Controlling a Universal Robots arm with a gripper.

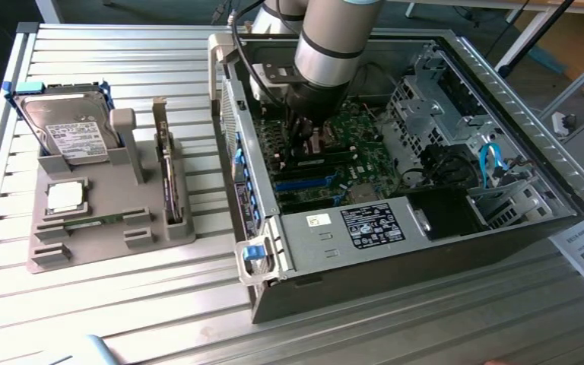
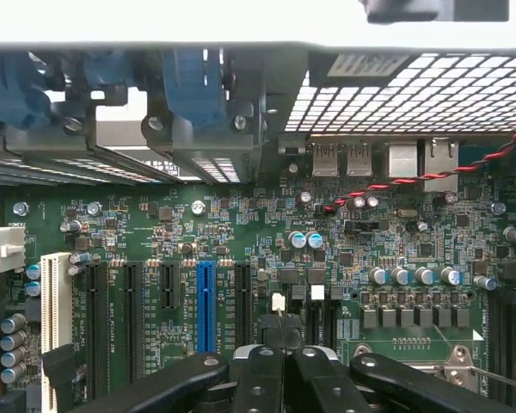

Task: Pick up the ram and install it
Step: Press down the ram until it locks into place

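The long, thin green ram stick [image 1: 173, 188] appears to be stood on edge in a slot of the grey moulded holder [image 1: 89, 243], though its face is poorly seen from this angle. It is flanked there by the silver labelled hard drive [image 1: 69, 133] and the square silver CPU chip [image 1: 66, 196]. Well apart from it, the gripper [image 1: 307, 141] is lowered inside the open black computer case [image 1: 535, 129], close by the case wall on the exterior view's left. In the wrist view the gripper [image 2: 290, 357] is seen just above the green motherboard [image 2: 241, 232], its black fingers [image 2: 267, 379] drawn together to a slit, near a blue expansion slot [image 2: 205, 301]. Holder and case are set on a ribbed metal table [image 1: 99, 68].
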